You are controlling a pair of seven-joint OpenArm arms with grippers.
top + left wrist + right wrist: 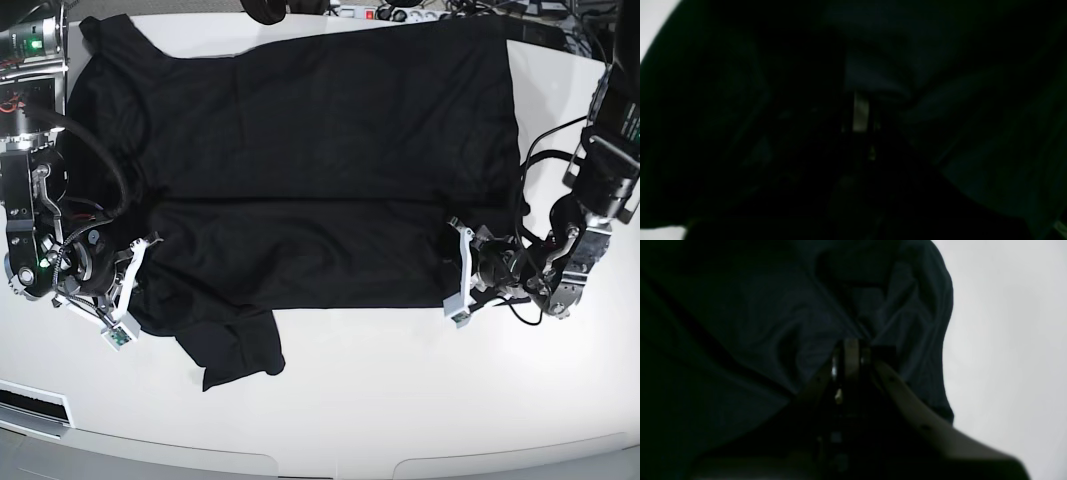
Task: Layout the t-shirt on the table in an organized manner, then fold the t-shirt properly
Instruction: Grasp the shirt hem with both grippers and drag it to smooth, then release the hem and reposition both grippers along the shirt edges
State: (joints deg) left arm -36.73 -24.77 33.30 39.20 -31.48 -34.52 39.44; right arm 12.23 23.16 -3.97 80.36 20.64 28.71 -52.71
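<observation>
The black t-shirt (pixel 300 170) lies spread across the white table (pixel 400 390), with one sleeve (pixel 240 350) sticking out toward the front left. At the shirt's right front edge my left gripper (pixel 455 272) is shut on the cloth. In the left wrist view dark fabric (pixel 940 100) fills nearly the whole picture around the closed fingertips (pixel 860 111). My right gripper (pixel 135 285) is shut on the shirt's left front edge. The right wrist view shows the cloth (pixel 773 323) puckering into folds at the closed gripper (pixel 851 351).
A power strip and plugs (pixel 385 12) lie along the table's back edge. Black cables (pixel 545 160) loop beside the shirt on the right. Bare white tabletop runs from the shirt's front edge to the table's rounded front rim (pixel 330 465).
</observation>
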